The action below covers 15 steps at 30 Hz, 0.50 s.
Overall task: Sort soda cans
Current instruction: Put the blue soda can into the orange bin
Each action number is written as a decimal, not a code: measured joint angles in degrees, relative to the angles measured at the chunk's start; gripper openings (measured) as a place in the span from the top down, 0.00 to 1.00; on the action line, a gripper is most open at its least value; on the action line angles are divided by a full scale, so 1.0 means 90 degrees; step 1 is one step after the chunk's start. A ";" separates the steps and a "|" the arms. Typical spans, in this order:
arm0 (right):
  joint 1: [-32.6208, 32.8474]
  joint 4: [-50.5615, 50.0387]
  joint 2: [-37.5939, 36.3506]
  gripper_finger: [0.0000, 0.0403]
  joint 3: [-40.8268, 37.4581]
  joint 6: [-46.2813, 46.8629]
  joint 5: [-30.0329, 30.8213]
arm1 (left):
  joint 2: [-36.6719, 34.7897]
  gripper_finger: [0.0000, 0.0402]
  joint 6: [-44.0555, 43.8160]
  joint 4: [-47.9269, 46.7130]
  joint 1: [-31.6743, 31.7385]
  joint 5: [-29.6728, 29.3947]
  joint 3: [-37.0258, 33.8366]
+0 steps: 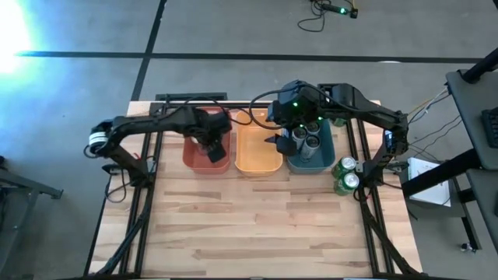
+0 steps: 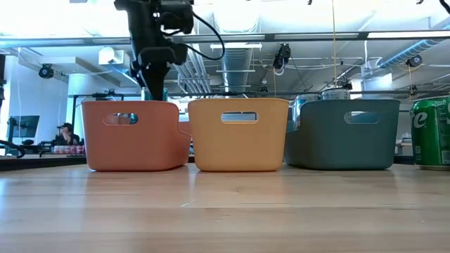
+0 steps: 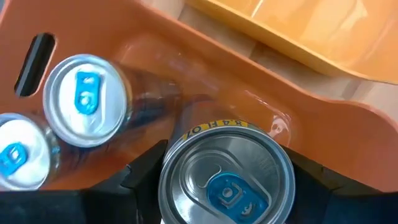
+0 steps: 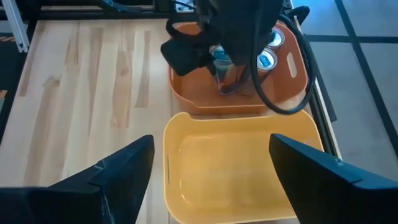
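Left pincer (image 3: 227, 186) clenched a blue-tabbed soda can (image 3: 227, 180) over the red bin (image 1: 206, 159), beside matching cans (image 3: 84, 102), likely to drop it | right pincer (image 4: 211, 168) released over the orange bin (image 4: 233, 171) | two green cans (image 1: 345, 174) waited on the tabletop (image 1: 257, 225)

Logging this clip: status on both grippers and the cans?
Left gripper shut on a can over the red bin. Right gripper open above the orange bin. Two green cans still on table.
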 joint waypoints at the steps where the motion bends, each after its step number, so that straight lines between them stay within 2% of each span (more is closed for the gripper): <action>1: 0.0000 -0.0002 0.0000 0.23 0.0000 0.0044 -0.0002 | 0.0069 0.46 0.0056 -0.0004 0.0000 0.0004 0.0043; 10: 0.0032 -0.0237 -0.0044 0.25 0.0000 0.0324 -0.0009 | 0.0469 0.46 0.0259 -0.0281 0.0016 0.0054 0.0083; 15: 0.0045 -0.0232 -0.0044 0.22 -0.0002 0.0417 -0.0184 | 0.0620 0.45 0.0280 -0.0285 0.0041 0.0315 0.0083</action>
